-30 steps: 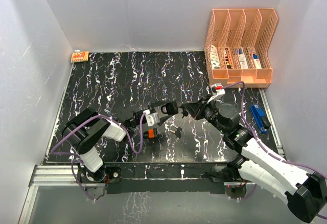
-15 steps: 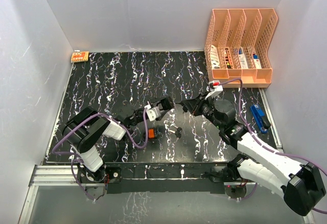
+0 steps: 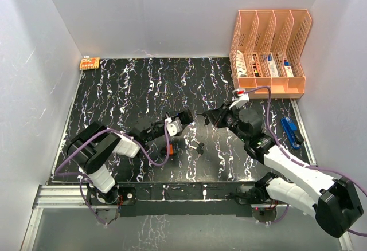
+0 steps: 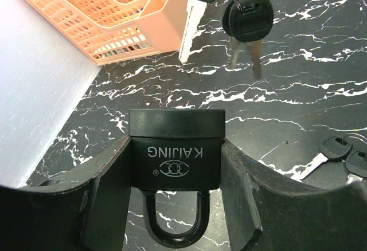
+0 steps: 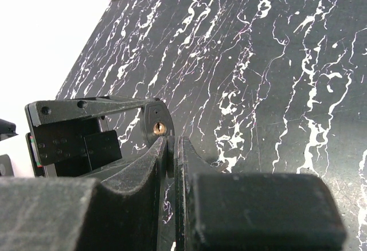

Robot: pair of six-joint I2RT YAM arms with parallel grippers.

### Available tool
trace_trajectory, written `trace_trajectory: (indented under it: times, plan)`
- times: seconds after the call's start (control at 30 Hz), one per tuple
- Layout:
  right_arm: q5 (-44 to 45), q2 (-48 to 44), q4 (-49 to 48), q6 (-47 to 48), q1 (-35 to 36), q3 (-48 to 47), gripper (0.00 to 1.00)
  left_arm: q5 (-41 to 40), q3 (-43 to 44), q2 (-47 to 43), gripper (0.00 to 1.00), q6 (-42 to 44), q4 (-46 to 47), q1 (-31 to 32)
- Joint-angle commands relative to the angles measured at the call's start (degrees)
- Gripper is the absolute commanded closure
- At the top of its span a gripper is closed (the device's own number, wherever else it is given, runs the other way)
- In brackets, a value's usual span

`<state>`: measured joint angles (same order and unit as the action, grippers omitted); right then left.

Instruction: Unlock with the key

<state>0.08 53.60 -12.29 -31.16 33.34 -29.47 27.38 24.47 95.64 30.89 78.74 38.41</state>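
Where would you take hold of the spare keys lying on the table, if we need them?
Pinch one of the black plastic heads of the spare keys, coming straight down from above. They lie flat on the table, so the thin blades offer little to pinch, while the heads look thicker and wider.

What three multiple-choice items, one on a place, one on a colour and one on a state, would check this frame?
1. Where does the orange file rack stand on the table?
A. far right corner
B. far left corner
C. near edge

2. What colour is the padlock body?
A. brass
B. black
C. red

3. What is the left hand doing?
A. hanging open
B. shut on a key
C. shut on the padlock

Answers:
1 A, the top view shows the rack at the far right corner.
2 B, the left wrist view shows a black body.
3 C, its fingers press both sides of the padlock.
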Motion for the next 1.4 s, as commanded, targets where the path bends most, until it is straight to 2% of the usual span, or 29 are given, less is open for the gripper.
trace_trajectory:
  times: [0.0, 0.33, 0.53, 1.1, 1.37]
  plan:
    - [0.3, -2.1, -4.0, 0.5, -0.5, -2.1, 1.00, 0.3, -0.2, -3.3, 1.00, 1.0, 7.2, 0.0]
    - [1.3, -5.5, -3.9, 2.7, -0.8, -0.6, 1.00, 0.3, -1.5, -2.7, 1.00, -3.3, 13.6, 0.0]
    - [1.0, -4.3, -4.5, 2.6, -0.7, -1.4, 1.00, -0.1, -3.3, -3.1, 1.00, -5.8, 17.2, 0.0]
    - [-0.9, -2.8, -4.6, 1.6, -0.8, -0.9, 1.00, 0.6, -1.8, -4.6, 1.00, -5.1, 14.1, 0.0]
    - [-2.2, -3.9, -4.4, 1.4, -0.8, -0.1, 1.00, 3.0, -1.8, -2.0, 1.00, -6.8, 20.0, 0.0]
